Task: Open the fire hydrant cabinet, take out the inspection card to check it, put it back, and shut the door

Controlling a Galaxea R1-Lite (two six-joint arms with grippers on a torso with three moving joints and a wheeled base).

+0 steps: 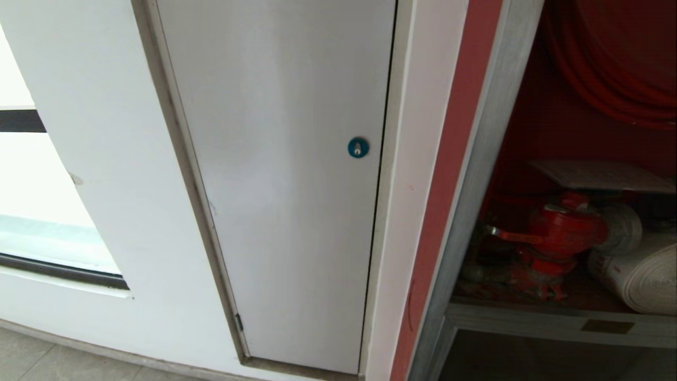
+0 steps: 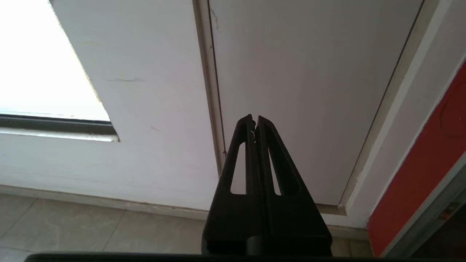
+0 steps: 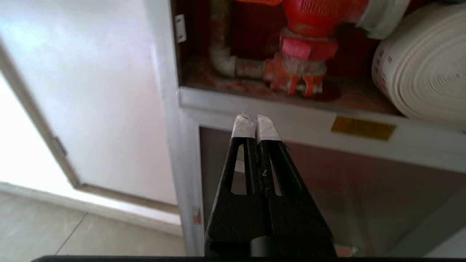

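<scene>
The fire hydrant cabinet (image 1: pixel 478 174) stands at the right of the head view, with a brushed silver frame and a red inside. In it I see a red valve (image 1: pixel 560 230), a white rolled hose (image 1: pixel 645 275) and a red hose reel (image 1: pixel 608 63). A pale flat sheet, the inspection card (image 1: pixel 603 174), lies on top of the valve. I cannot tell whether the door's glass is shut over the inside or swung out of view. My right gripper (image 3: pixel 256 116) is shut and empty, facing the cabinet's lower rail (image 3: pixel 291 112). My left gripper (image 2: pixel 255 118) is shut and empty, facing the wall panel.
A plain grey-white panel (image 1: pixel 285 185) with a round blue lock (image 1: pixel 358 147) fills the middle, left of the cabinet. A bright window (image 1: pixel 31 201) is at far left. A dark lower glass door (image 3: pixel 346 189) sits under the cabinet rail. Tiled floor (image 2: pixel 72 225) runs along the wall.
</scene>
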